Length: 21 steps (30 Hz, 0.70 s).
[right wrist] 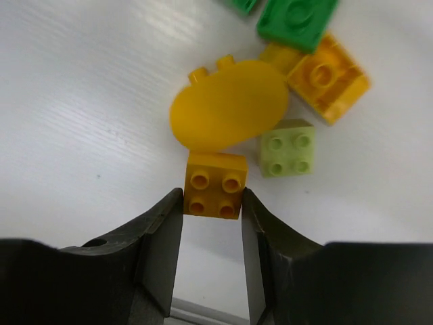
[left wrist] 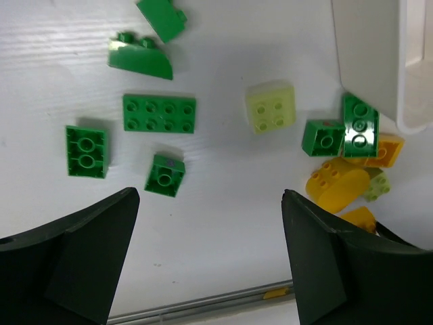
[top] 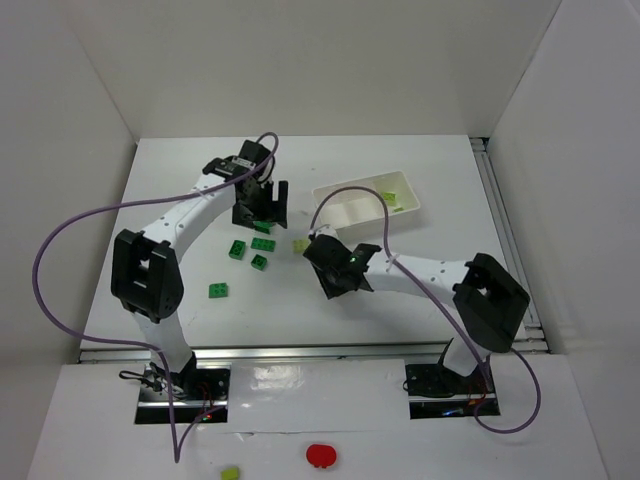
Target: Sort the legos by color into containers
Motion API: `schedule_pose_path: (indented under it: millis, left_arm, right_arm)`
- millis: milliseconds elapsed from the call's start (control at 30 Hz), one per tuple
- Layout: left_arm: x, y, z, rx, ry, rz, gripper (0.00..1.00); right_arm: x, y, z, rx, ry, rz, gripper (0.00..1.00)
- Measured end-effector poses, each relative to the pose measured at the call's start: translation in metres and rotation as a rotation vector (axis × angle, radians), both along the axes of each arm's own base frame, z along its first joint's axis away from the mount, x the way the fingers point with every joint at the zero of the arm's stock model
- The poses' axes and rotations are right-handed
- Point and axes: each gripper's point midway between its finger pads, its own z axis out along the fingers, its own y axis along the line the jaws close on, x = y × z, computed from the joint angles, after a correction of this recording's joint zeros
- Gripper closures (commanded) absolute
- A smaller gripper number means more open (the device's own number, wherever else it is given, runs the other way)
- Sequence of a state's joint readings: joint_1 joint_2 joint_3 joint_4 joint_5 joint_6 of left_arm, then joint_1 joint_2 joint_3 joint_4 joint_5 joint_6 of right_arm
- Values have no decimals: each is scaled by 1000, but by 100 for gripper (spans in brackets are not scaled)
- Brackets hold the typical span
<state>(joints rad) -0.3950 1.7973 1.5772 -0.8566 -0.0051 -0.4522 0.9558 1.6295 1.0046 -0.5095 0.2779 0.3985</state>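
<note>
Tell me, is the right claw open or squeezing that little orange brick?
Shut on it. In the right wrist view, the right gripper pinches the small orange four-stud brick on both sides, with no gap.

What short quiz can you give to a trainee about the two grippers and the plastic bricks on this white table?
1. True or false: the right gripper is shut on the small orange four-stud plastic brick.
2. Choose one. The left gripper is: A) open and holding nothing; B) shut on a green brick; C) resting inside a tray.
3. Fill the gap: in the left wrist view, the eight-stud rectangular plastic brick has the colour ____.

Key: 1 true; 2 A; 3 green.
</note>
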Motion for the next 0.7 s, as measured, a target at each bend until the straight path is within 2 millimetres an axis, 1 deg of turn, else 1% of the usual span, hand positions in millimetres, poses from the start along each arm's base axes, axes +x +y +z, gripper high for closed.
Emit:
schedule_pose_path:
  millis: [67,133,167,233,300,367,433,567,667,700]
  left_arm:
    - [9,6,8,-13,-23,19,5]
    - [16,12,14,-18,-38,37,5]
    - [17,13,15,-19,-42,40,5]
    - [16,13,13,-17,-38,37,5]
    - [12,12,8,-11,-24,28,5]
    - [5,11,-1,3,-3,11,5]
    - [-4,8,-10,18,21,-19,5]
    - [-19,2,-22,28,60,-69,5]
    - [-22,-8,-22,5,61,-97,5]
    - [-22,-11,-22,-2,59,-103,5]
  right_arm:
    - [12,0,25,23,-50,-23,59]
    - [33,0,57,72,-115,-69,59]
    - [48,-3,73,98,-146,-106,59]
    - [82,-16,99,138,-209,-192,59]
    - [113,-38,116,155,-255,-284,59]
    - [136,-62,121,145,-281,-362,59]
    - [155,-76,119,130,-287,-411,59]
    - [194,-86,108,105,-286,-463,59]
    - [217,-92,99,98,-284,-494,59]
    - [224,-94,97,97,-284,-504,58]
